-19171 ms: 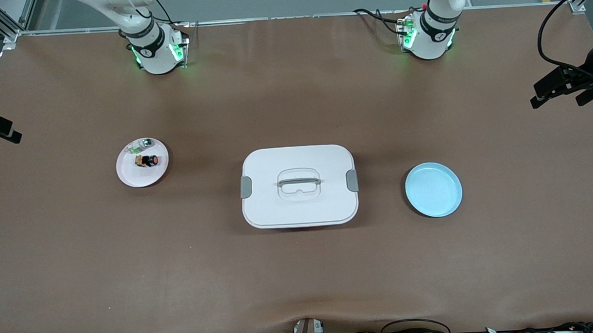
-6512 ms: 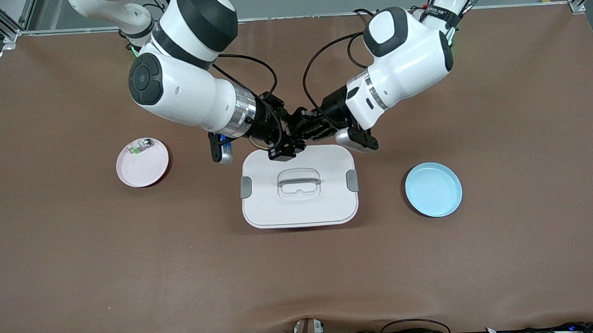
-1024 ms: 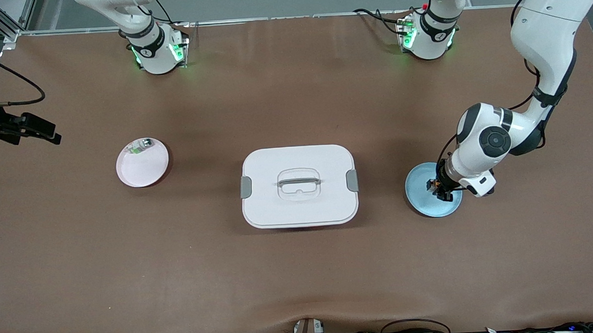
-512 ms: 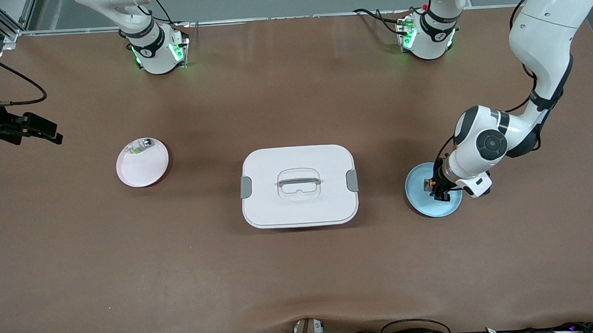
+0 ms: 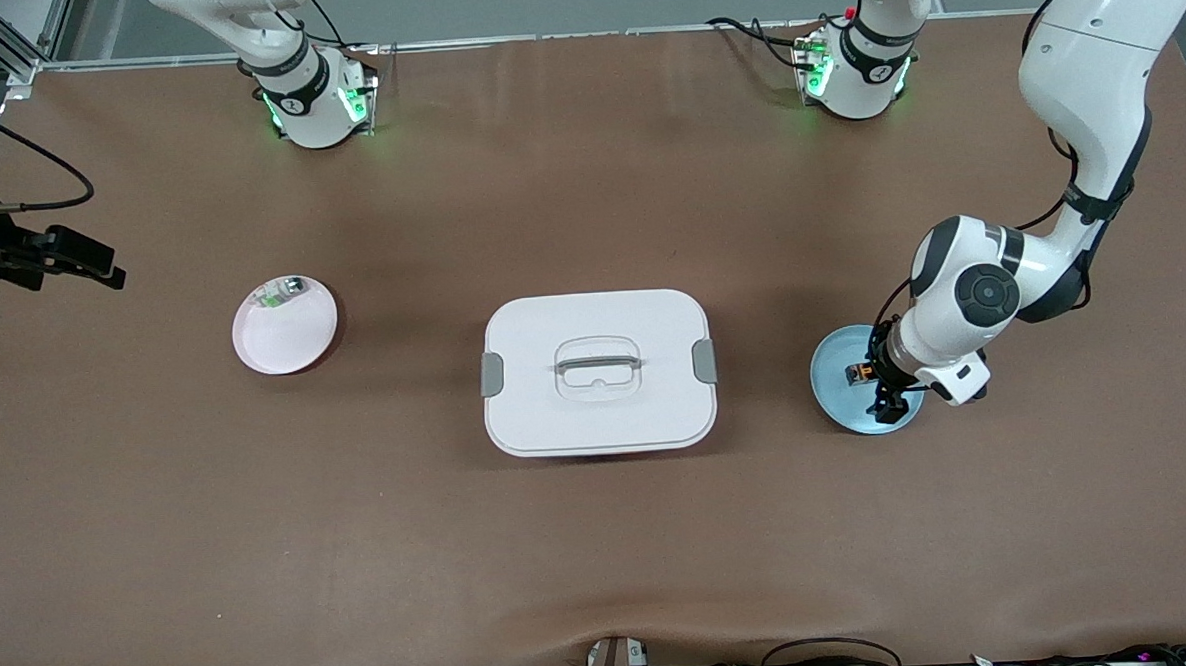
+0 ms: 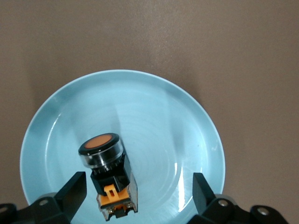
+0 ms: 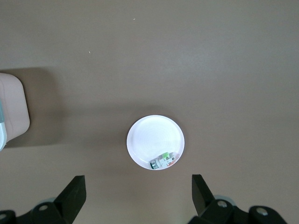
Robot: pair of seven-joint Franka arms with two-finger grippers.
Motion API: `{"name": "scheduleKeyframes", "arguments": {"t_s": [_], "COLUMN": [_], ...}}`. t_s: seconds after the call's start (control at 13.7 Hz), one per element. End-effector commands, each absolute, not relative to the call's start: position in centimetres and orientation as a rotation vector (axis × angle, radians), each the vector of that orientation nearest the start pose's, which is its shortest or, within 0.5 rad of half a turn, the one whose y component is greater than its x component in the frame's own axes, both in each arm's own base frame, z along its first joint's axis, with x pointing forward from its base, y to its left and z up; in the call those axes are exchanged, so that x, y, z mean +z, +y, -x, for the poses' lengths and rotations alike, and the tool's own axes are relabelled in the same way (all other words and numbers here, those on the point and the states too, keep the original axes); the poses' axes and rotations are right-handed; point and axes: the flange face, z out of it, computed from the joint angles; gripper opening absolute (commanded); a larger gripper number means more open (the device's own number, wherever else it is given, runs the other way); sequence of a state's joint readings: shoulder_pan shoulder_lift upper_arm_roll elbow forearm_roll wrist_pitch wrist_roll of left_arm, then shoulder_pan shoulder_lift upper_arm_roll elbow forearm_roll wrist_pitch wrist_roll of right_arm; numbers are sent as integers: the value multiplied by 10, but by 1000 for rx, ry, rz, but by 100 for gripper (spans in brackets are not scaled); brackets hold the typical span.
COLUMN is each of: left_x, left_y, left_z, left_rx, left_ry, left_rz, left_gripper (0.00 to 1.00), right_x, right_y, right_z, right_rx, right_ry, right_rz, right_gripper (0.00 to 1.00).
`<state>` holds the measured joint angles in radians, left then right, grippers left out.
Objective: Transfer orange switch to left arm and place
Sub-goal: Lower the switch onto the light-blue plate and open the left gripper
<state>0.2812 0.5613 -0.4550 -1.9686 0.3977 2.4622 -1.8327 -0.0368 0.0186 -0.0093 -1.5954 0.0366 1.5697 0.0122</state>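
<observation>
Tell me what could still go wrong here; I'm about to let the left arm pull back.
The orange switch lies on the blue plate between the open left tool's fingers, close to one; a sideways retreat could knock it or shift the plate. A low path across the table could clip the box.

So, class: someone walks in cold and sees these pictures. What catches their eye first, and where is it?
Probably the big white box at the middle of the table. Next, the left tool, open just over the blue plate at the left arm's end, with the orange switch lying on that plate between its fingers. The right tool waits high over the pink plate.
</observation>
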Motion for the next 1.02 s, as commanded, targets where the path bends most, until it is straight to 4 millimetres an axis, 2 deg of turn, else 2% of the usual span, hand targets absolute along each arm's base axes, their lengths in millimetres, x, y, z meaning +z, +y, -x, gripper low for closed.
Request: {"name": "scheduleKeyframes", "arguments": {"t_s": [0.0, 0.22, 0.37, 0.51, 0.73, 0.95], "left_x": [231, 238, 251, 273, 295, 303], "left_y": [-95, -90, -87, -83, -75, -63], "left_z": [-622, -627, -629, -629, -629, -631], "left_rx": [-61, -68, -87, -130, -63, -1], "left_ry": [-2025, -2031, -2007, -1943, -1703, -1241], "left_rz": [2345, 2328, 2328, 2404, 2658, 2978], "left_gripper": [100, 100, 100, 100, 100, 100], "right_x": [604, 604, 604, 605, 605, 606], "right_y": [-21, -21, -20, -19, -20, -20], "right_z": [-551, -551, -551, -551, -551, -551], "right_rx": [50, 50, 47, 47, 47, 42], "right_ry": [78, 78, 73, 70, 73, 73], "right_rz": [3117, 3117, 3117, 3117, 3117, 3117], "right_gripper": [100, 100, 100, 100, 100, 100]}}
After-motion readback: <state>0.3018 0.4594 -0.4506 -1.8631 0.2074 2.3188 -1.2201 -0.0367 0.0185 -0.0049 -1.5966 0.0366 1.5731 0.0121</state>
